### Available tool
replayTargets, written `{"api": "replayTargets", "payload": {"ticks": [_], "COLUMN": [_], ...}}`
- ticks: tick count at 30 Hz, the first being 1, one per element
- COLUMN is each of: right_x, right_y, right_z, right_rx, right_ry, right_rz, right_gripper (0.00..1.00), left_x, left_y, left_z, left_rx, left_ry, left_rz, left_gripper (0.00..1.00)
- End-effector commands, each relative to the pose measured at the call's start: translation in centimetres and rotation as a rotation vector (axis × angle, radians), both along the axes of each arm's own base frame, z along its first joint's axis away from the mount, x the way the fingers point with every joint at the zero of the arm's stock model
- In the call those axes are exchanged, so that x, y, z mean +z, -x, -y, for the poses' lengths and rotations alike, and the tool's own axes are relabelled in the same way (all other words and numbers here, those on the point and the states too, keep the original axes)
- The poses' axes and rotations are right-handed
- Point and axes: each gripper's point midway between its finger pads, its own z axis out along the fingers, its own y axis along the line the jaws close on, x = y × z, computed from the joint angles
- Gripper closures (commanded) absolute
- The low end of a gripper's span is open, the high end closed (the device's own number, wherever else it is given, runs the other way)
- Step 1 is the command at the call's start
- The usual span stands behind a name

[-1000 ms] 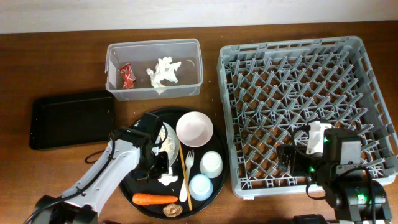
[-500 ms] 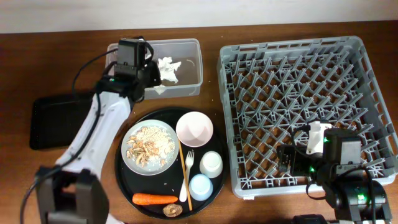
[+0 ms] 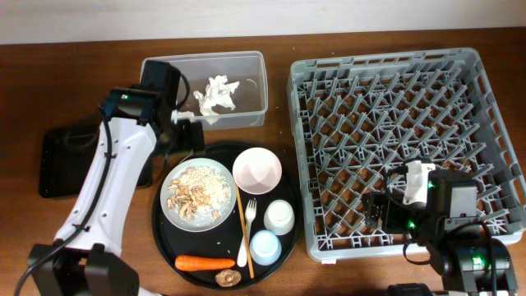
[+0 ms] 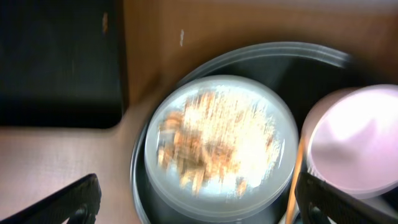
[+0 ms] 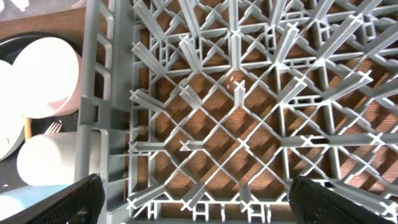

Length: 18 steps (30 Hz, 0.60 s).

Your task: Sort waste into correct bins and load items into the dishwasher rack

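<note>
Brown wooden bench point(image 3: 82, 49) carries everything in the overhead view. Two crumpled white tissues and a red wrapper lie in the clear plastic rectangular tub point(image 3: 246, 57), so the sorting is only begun; the shallow black rectangular tray point(image 3: 64, 160) looks empty and the large grey plastic dishwasher rack point(image 3: 386, 115) holds no tableware. On the round black tray point(image 3: 161, 238) wait the white plate point(image 3: 168, 201) with pale grainy food scraps point(image 3: 197, 191), the pink-white bowl point(image 3: 257, 170), the white cup point(image 3: 279, 215), the pale blue cup point(image 3: 265, 247), the white fork point(image 3: 250, 215), the wooden stick point(image 3: 243, 234), the orange carrot point(image 3: 204, 264) and the small brown lump point(image 3: 228, 278). The left claw point(image 3: 187, 128) hangs between tub and plate; its arm hides the tub's left end. The left wrist view is blurred, yet shows this claw spread wide and empty above the plate. The right wrist view shows the right claw point(image 5: 194, 186) equally wide, empty, over the rack's lattice; bowl and cup are cut off.
</note>
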Motion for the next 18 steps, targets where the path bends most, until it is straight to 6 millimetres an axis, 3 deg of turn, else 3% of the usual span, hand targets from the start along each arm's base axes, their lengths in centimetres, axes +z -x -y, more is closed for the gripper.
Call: {"api": "replayTargets", "payload": {"ticks": [1,4,9,12,16,18], "right_x": [0.8,1.2,4.5,5.0,2.7,1.2], "right_y": [0.2,0.5,-0.8,-1.4,-0.1,1.3], "right_z": [-1.7,-1.8,-2.6,-6.6,-11.3,-14.6], "right_rx": [0.059,0.058,0.12,0.282,0.431,0.567], "right_ry": [-0.08,-0.083,-0.058,-0.041,0.039,0.1], "right_rz": [0.012,-0.04,-0.131,-0.182,-0.269,-0.303], "right_gripper": [0.02,0.02,0.02,0.02,0.02,0.02], "left_x": [0.1,0.1,0.0,0.0,0.0,0.0], "left_y": [3.4,4.1,4.9,5.5,5.5,5.5], "left_z": [-1.6,-4.8,-10.4,-12.5,-12.7,-12.7], "left_rx": [0.067,0.217,0.42,0.504,0.512,0.512], "left_ry": [-0.021,0.012,0.056,0.09,0.09,0.09], "left_rz": [-0.121,-0.153,-0.157,-0.155,-0.155,-0.154], "left_gripper": [0.01,0.01,0.01,0.01,0.01,0.01]}}
